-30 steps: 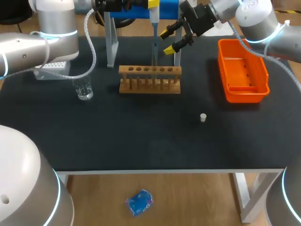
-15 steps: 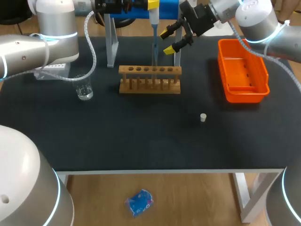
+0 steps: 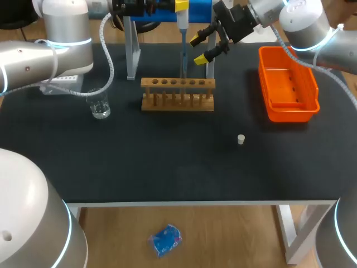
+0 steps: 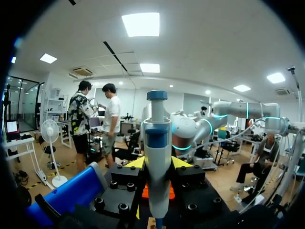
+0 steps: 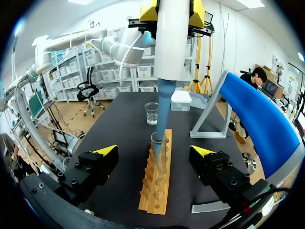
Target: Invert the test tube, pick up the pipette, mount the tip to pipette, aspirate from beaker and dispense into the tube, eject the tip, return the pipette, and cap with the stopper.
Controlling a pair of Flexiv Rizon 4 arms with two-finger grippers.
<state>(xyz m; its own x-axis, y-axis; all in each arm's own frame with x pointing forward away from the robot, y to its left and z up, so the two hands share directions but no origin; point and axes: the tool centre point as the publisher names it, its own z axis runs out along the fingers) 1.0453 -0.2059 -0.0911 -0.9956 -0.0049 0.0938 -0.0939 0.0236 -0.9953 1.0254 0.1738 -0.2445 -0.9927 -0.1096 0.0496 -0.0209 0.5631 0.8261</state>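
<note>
While the pipette (image 3: 183, 23) is clamped in the left gripper (image 3: 181, 5), top centre, its tip (image 5: 160, 119) is sunk in the test tube (image 5: 161, 157).
Right gripper (image 3: 198, 49) is held wide open alongside; stopper (image 3: 241, 139) is seen on bare table (image 3: 167, 162), right of centre, off every edge.

My left arm (image 3: 39, 58) has stayed still since a second ago.

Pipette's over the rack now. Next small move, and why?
Probably dispense in place. The left gripper is shut on the pipette, and its blue tip already sits inside the mouth of the test tube in the rack. The right gripper hangs open, short of the tube, touching nothing. Lifting out toward the orange bin should come only afterwards.
</note>
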